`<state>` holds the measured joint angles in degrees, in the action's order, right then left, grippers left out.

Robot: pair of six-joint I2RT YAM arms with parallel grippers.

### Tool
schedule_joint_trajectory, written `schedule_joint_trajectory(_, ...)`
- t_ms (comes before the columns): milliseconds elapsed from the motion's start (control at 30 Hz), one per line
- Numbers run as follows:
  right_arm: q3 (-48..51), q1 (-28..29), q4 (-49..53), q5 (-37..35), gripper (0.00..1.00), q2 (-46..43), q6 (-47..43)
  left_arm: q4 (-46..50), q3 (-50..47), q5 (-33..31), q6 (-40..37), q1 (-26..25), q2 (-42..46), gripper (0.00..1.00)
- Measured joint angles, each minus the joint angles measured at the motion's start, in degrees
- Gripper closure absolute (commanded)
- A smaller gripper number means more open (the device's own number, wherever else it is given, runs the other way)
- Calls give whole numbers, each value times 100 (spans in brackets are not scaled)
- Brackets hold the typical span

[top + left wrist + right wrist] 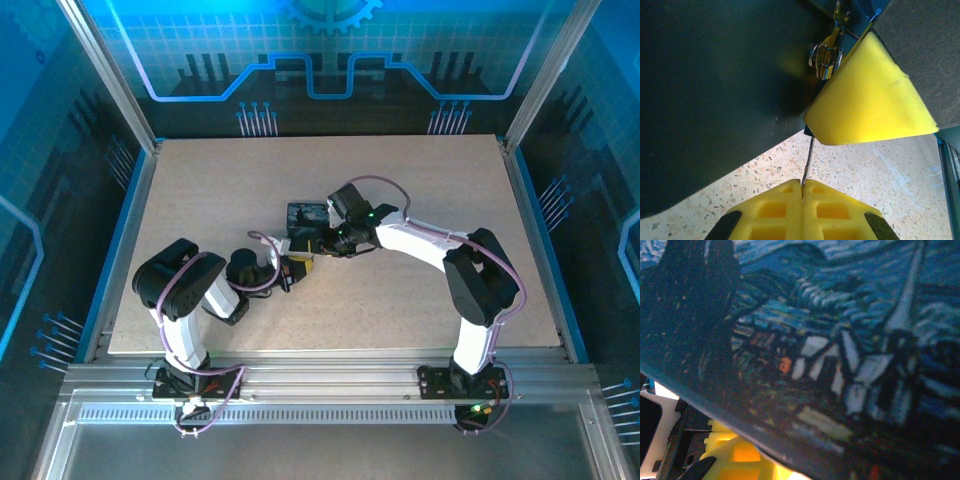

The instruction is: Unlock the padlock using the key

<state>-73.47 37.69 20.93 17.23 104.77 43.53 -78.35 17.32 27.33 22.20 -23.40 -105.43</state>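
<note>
**Key pinched in left claw, just under the padlock**

The padlock hung at the edge of the dark box, its brass and silvery parts bunched against the box's side. I saw the key directly below it, a thin sliver standing nearly upright, its upper end hidden behind a yellow finger of the right claw. The left claw had its yellow pads pressed together, pinching the key's lower end. I could not tell from my views whether the right claw was spread or gripping anything; its wrist camera sat close over the box's painted blue lid. Both claws met mid-tabletop, by the box's near side.
</note>
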Motion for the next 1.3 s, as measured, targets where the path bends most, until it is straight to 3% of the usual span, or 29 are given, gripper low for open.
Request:
schedule_joint_trajectory(700, 52, -26, -186, 125, 96, 0, 111, 90, -22, -81, 39, -2, 166, 100)
schedule_joint_trajectory(1300, 177, -63, -450, 162, 97, -7, 282, 310, -140, -680, 42, -188, 560, 100)
